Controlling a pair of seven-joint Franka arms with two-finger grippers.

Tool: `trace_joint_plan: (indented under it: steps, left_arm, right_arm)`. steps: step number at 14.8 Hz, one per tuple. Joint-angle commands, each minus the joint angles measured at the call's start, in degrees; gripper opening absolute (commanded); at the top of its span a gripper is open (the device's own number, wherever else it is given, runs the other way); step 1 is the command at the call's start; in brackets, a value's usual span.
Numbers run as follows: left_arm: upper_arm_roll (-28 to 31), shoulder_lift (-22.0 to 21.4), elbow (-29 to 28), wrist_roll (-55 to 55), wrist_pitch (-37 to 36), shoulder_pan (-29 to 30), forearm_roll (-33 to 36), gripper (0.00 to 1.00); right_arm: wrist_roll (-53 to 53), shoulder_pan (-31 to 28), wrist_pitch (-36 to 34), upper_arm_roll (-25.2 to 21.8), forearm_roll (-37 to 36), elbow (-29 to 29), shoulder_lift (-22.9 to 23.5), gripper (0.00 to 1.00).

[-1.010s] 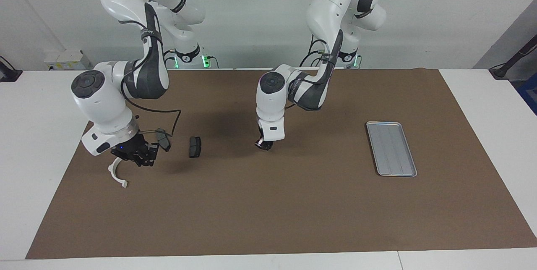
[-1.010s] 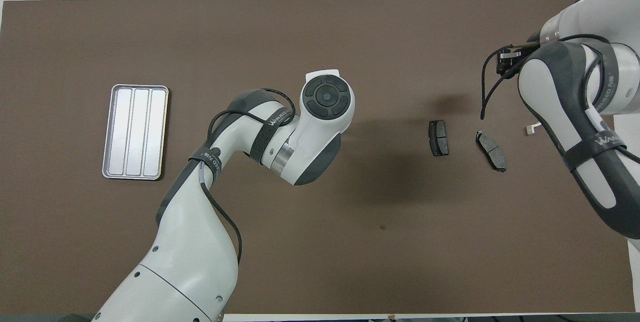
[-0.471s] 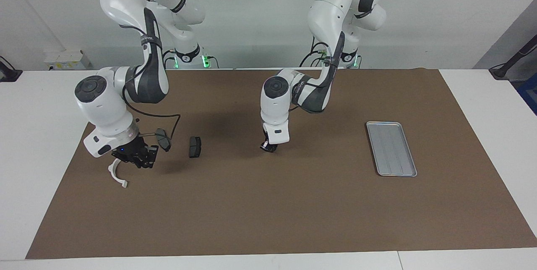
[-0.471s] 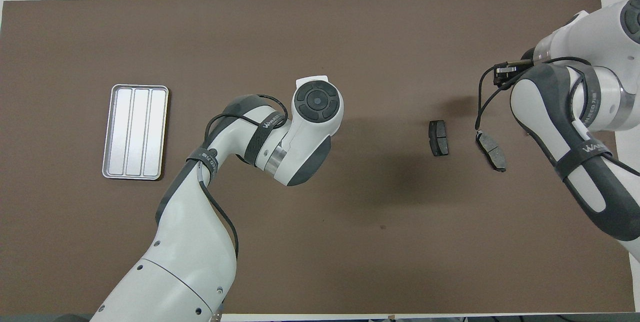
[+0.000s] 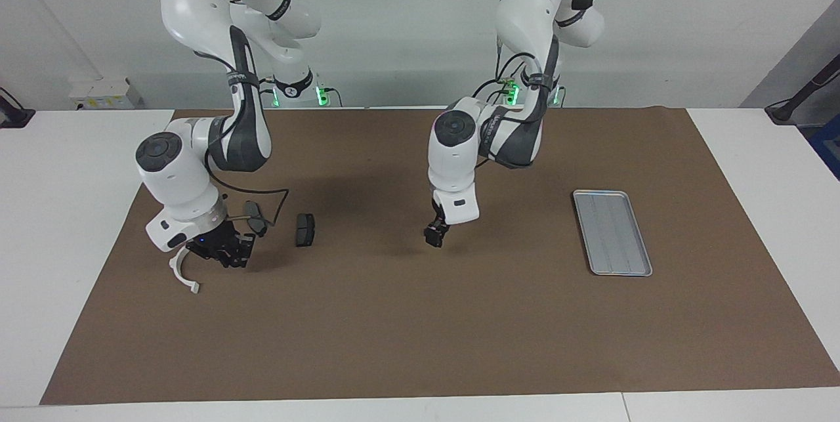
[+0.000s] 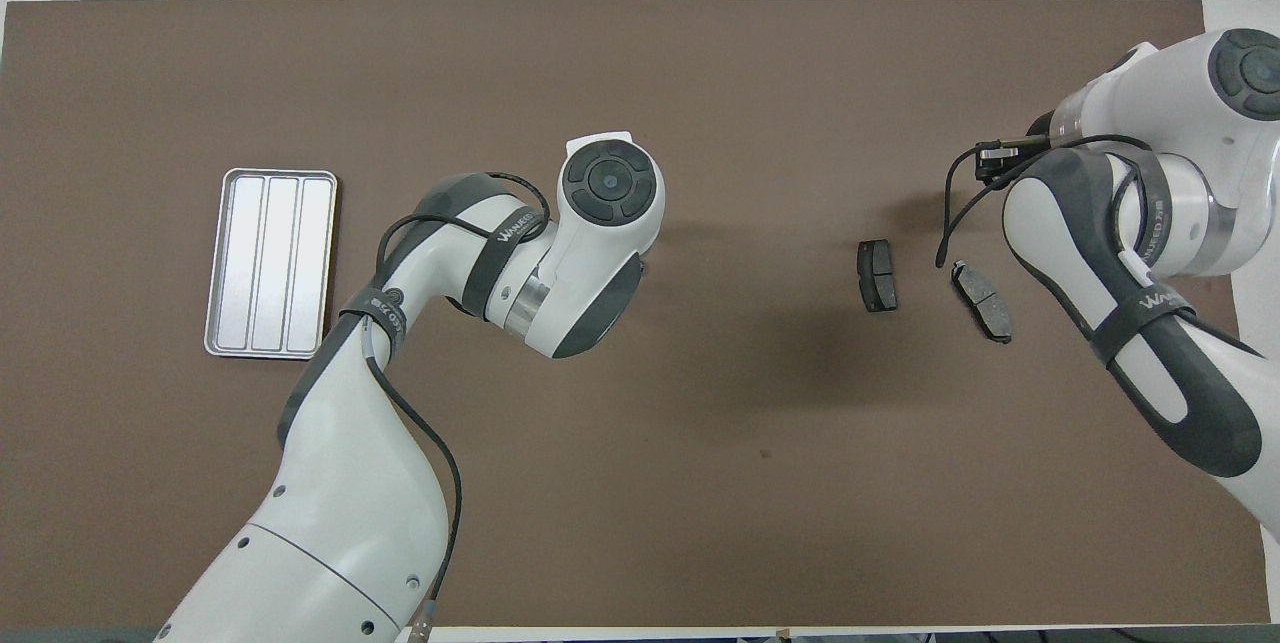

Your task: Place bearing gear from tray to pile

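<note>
One white bracket, two brake pads (image 5: 304, 230) (image 5: 255, 218), one tray (image 5: 611, 232)

Two dark brake pads (image 6: 878, 275) (image 6: 981, 300) lay side by side, well apart from the silver tray (image 6: 271, 264) on the brown mat (image 6: 700, 483).

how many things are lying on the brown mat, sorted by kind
flat silver metal tray: 1
dark grey brake pads: 2
white half-ring plastic bracket: 1
total: 4
</note>
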Motion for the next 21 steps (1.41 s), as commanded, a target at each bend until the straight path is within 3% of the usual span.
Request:
trace_joint_plan:
  steps: [1,12,16,17,18,19,21]
  left_arm:
    - [-0.48,-6.40,-1.49,3.67,-5.31,4.35,1.02,1.00]
    - [-0.48,-25.74,-1.58,43.72,-29.13,23.59,0.93,1.00]
    - [-1.18,-29.00,-1.58,57.10,-34.50,30.36,0.93,1.00]
    - [-1.62,-29.88,-1.66,61.21,-35.91,32.21,0.85,1.00]
    - [-1.63,-30.76,-1.58,65.43,-37.22,33.71,0.85,1.00]
    - [-1.89,-31.98,-1.66,68.43,-38.28,35.20,0.85,1.00]
    - [-2.15,-33.92,-1.84,71.35,-41.09,37.14,0.85,1.00]
  right_arm:
    - [-2.82,-1.27,3.10,0.64,0.34,-1.28,0.54,0.00]
    - [-3.88,-1.80,6.98,0.64,0.34,-2.51,3.00,0.00]
    - [-3.79,-1.80,6.89,0.64,0.34,-2.51,3.00,0.01]
    - [-3.71,-1.80,6.72,0.64,0.34,-2.51,3.00,0.18]
    - [-3.62,-1.80,6.63,0.64,0.34,-2.51,3.00,0.43]
    - [-3.53,-1.80,6.45,0.73,0.34,-2.51,3.00,0.58]
    - [-3.53,-1.71,5.93,0.64,0.34,-2.42,2.65,0.74]
